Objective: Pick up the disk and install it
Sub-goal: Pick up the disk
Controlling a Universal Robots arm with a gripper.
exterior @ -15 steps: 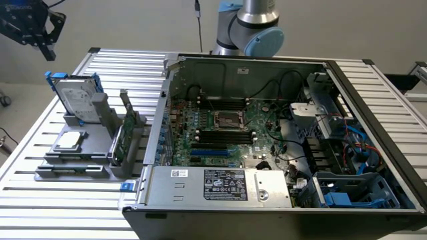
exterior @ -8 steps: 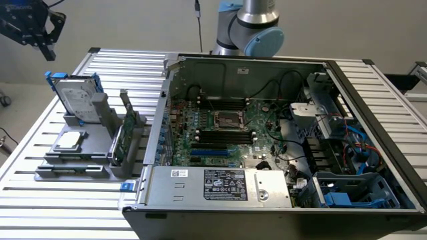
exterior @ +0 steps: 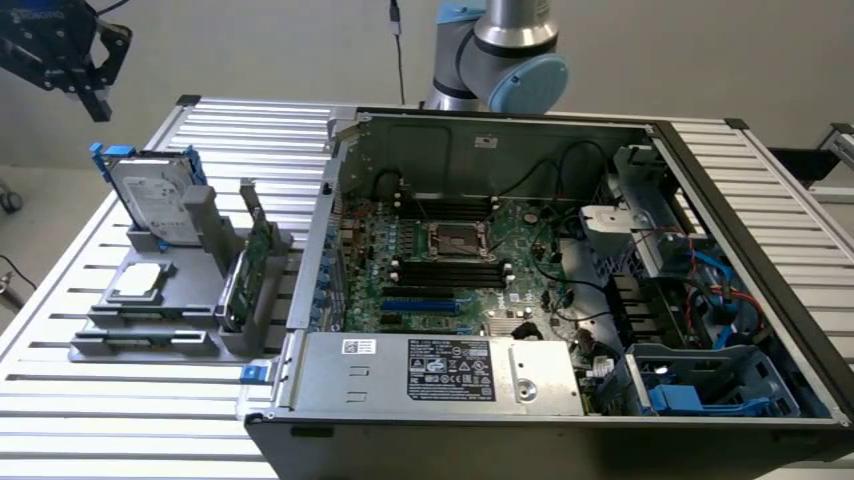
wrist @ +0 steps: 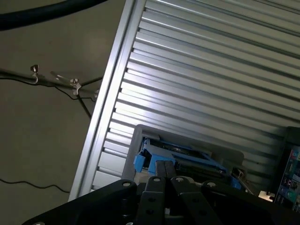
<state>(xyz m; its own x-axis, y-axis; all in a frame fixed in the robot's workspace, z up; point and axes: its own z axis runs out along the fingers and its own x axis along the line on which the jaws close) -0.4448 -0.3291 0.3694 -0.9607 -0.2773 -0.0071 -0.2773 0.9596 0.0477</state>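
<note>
The claw [exterior: 96, 102], shut with nothing in it, hangs above the disk [exterior: 154, 195], which leans upright in the grey rack [exterior: 147, 340] by the edge of the tabletop [exterior: 80, 420] at the exterior view's left. The rack also holds a chip [exterior: 140, 283] and a green card [exterior: 254, 262].

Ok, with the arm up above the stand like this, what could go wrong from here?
1. The gripper hangs above the disk with its fingers shut; coming down like that, it would likely hit the disk's top edge rather than straddle it.
2. The disk leans in a grey stand close to a green card; a skewed lift might knock the card.
</note>
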